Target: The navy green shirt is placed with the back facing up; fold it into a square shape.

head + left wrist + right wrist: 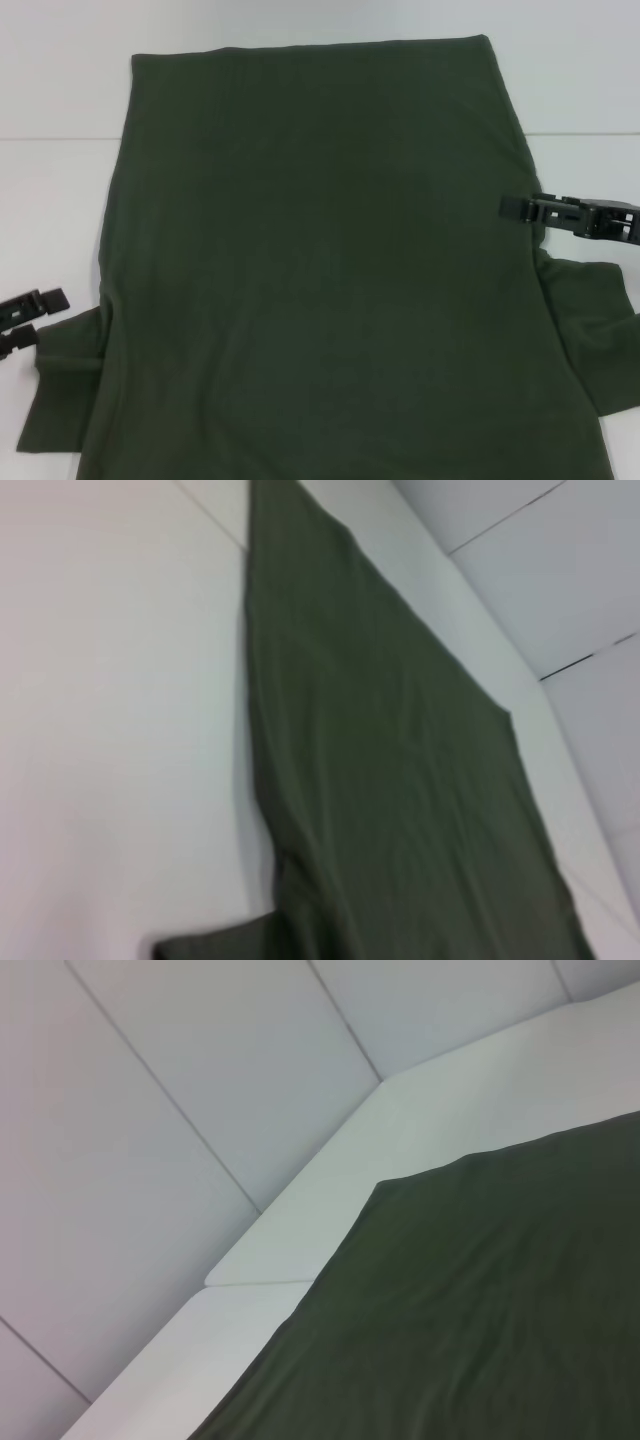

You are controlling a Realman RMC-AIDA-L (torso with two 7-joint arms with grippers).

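Note:
The navy green shirt (320, 280) lies flat on the white table (50, 200), plain back up, hem at the far end and a short sleeve out to each side. My left gripper (24, 320) is open at the tip of the left sleeve (65, 385), low over the table, with nothing between its fingers. My right gripper (512, 207) reaches in from the right and overlaps the shirt's right edge, just beyond the right sleeve (590, 330). The left wrist view shows the shirt (380, 780) along its left edge. A far corner of the shirt (480, 1300) shows in the right wrist view.
Bare white tabletop (110, 730) runs along the shirt's left side, and more of it (300, 1250) lies beyond the far hem. Pale panelled walls (200, 1080) rise behind the table. The shirt's near part runs out of the head view.

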